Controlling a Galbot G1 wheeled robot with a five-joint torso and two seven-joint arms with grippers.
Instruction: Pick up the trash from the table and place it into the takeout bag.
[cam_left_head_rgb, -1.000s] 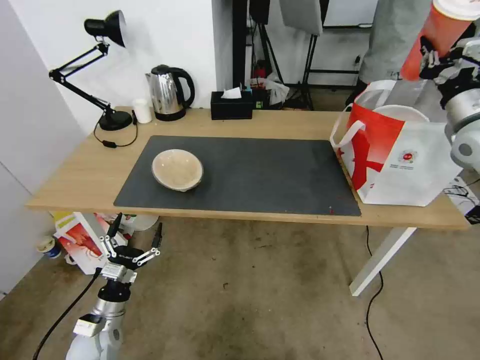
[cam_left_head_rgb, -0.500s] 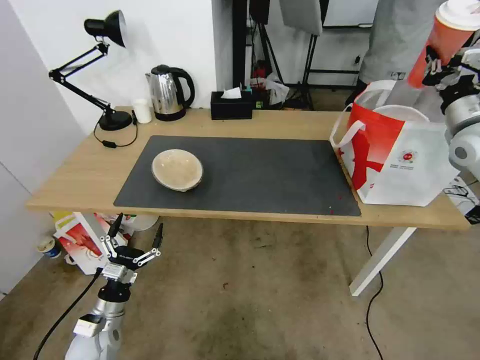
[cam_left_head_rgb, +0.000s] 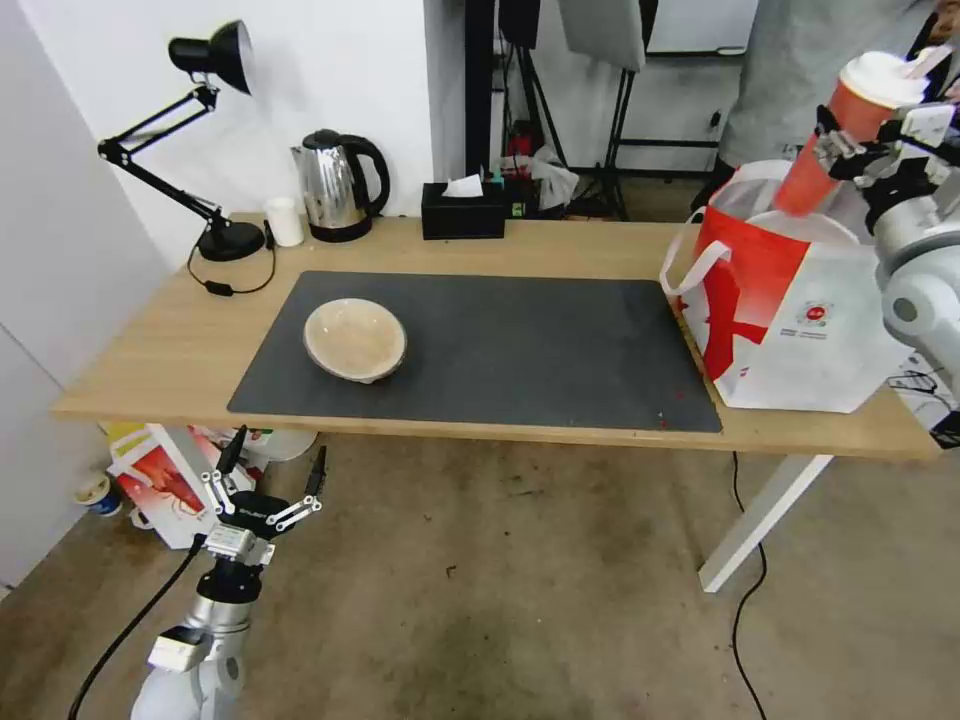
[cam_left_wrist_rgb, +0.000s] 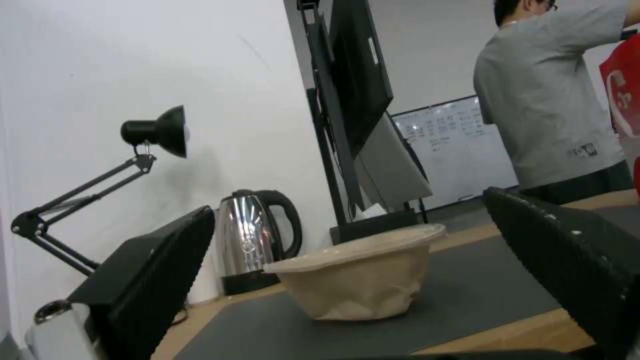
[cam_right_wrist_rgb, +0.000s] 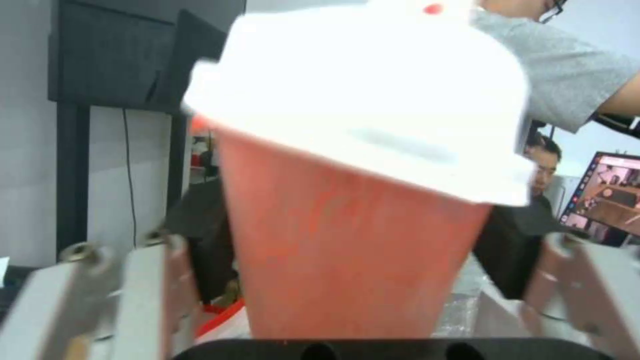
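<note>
Since a second ago the red drink cup (cam_left_head_rgb: 838, 132) has come lower and swung toward the robot's left, so that its base now hangs right over the open mouth of the takeout bag (cam_left_head_rgb: 800, 310); before, it rode higher, at the upper right corner of the head view. It leans, white lid up and away from the bag's opening, straw poking from the lid. The right hand (cam_left_head_rgb: 868, 150) is opening around the cup's red body, a finger on each side, and the right wrist view shows the cup (cam_right_wrist_rgb: 353, 210) filling the space between the two pads.

Nothing else has shifted. The bag stands at the right end of the bench (cam_left_head_rgb: 180, 350), on the bare wood just right of the dark grey mat (cam_left_head_rgb: 520, 350), with a white round bowl (cam_left_head_rgb: 800, 225) resting inside its top. The shallow beige bowl (cam_left_head_rgb: 355, 340) sits upright on the left part of the mat, well apart from the bag; in the left wrist view it (cam_left_wrist_rgb: 357, 272) appears between that hand's dark fingers (cam_left_wrist_rgb: 153, 280). The left hand (cam_left_head_rgb: 270, 480) is held in front of the bench, a little above table height, fingers spread and holding nothing, just as before.
</note>
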